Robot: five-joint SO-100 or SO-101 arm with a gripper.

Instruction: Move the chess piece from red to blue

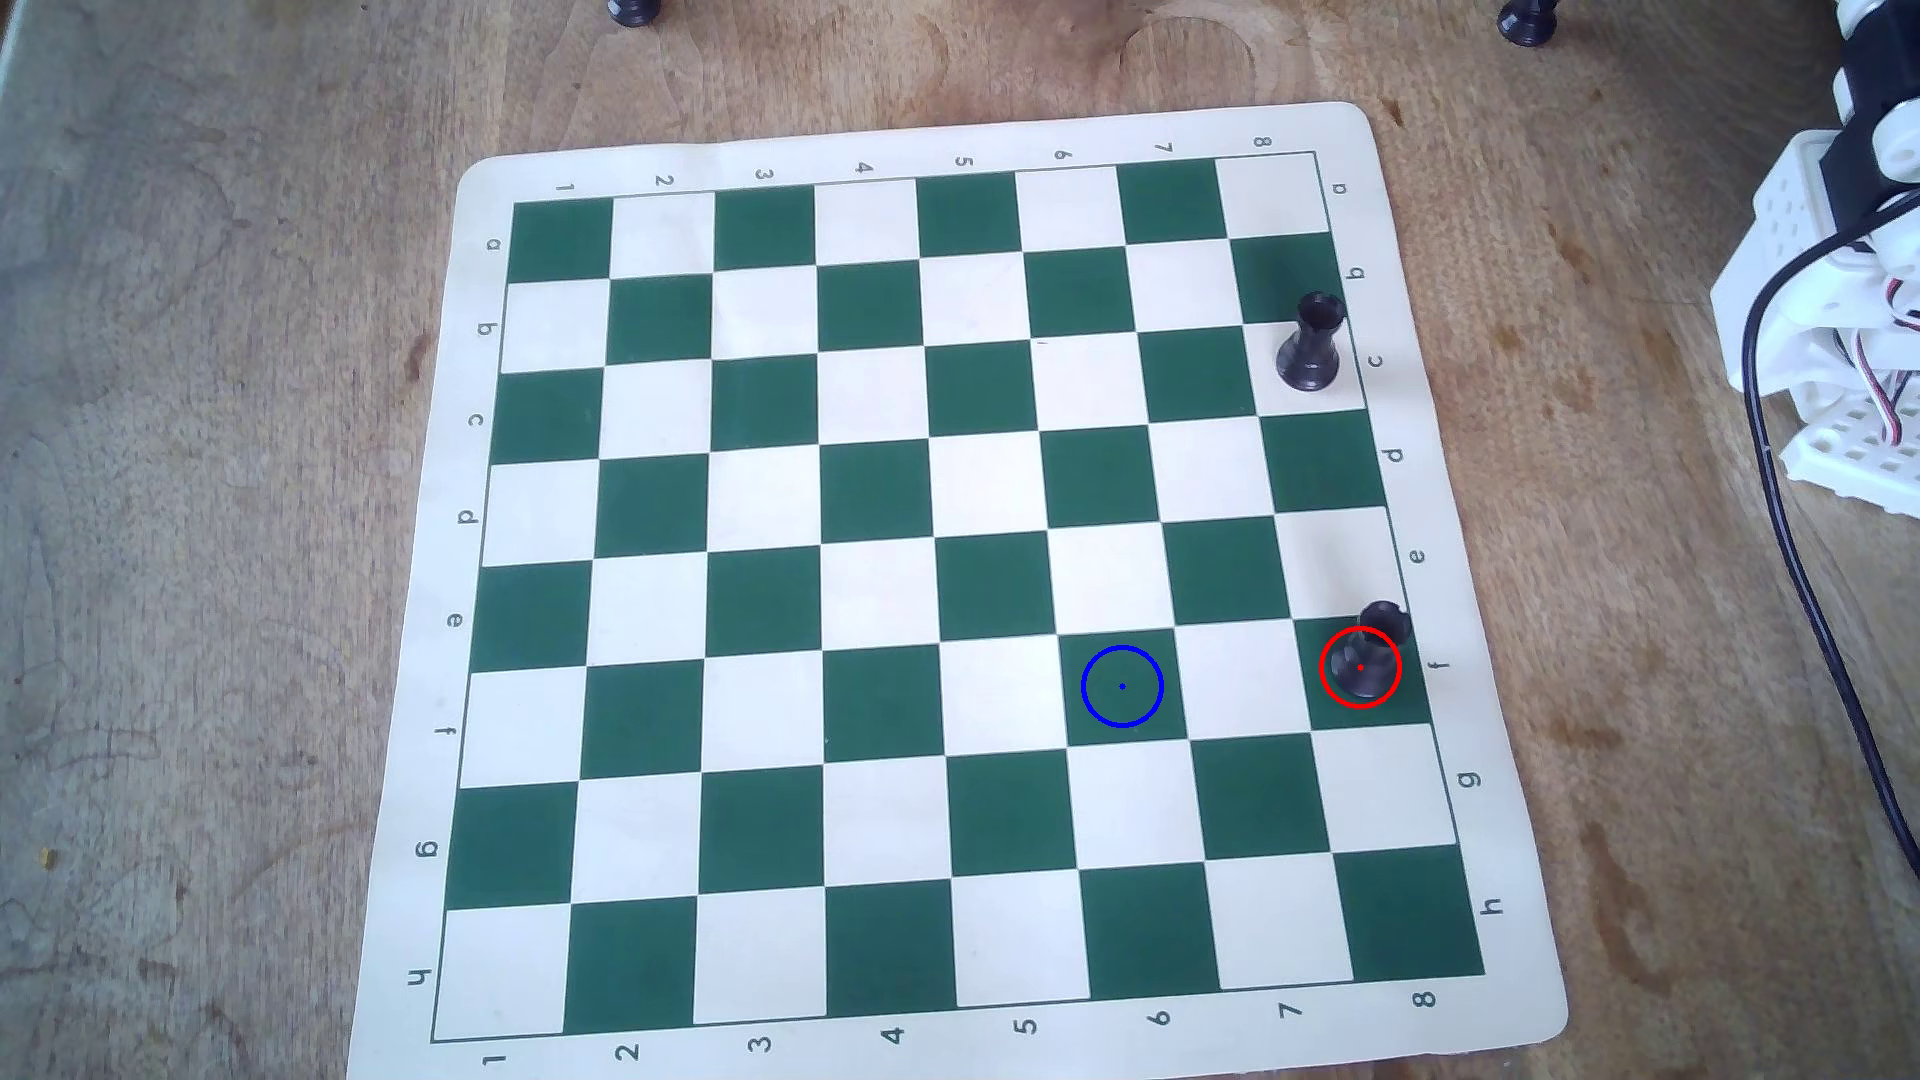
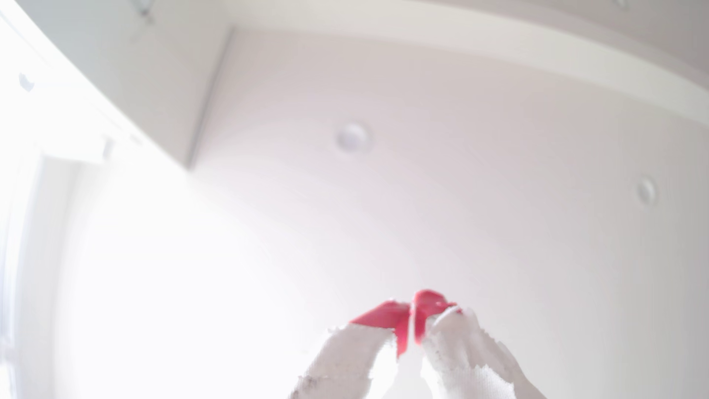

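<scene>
In the overhead view a black rook [image 1: 1365,652] stands on the dark square in row f, column 8, inside the red ring [image 1: 1322,670]. The blue ring [image 1: 1084,686] marks the empty dark square in row f, column 6, two squares to the left. A second black rook [image 1: 1312,343] stands on the white square in row c, column 8. Only the white arm body [image 1: 1829,312] shows at the right edge, off the board. In the wrist view my gripper [image 2: 412,305] points up at the ceiling, its red fingertips [image 2: 427,303] touching, with nothing between them.
The green and cream chess mat [image 1: 727,571] lies on a wooden table [image 1: 208,519]. A black cable [image 1: 1787,540] runs down the table right of the mat. Two black chess pieces stand partly out of view at the top edge.
</scene>
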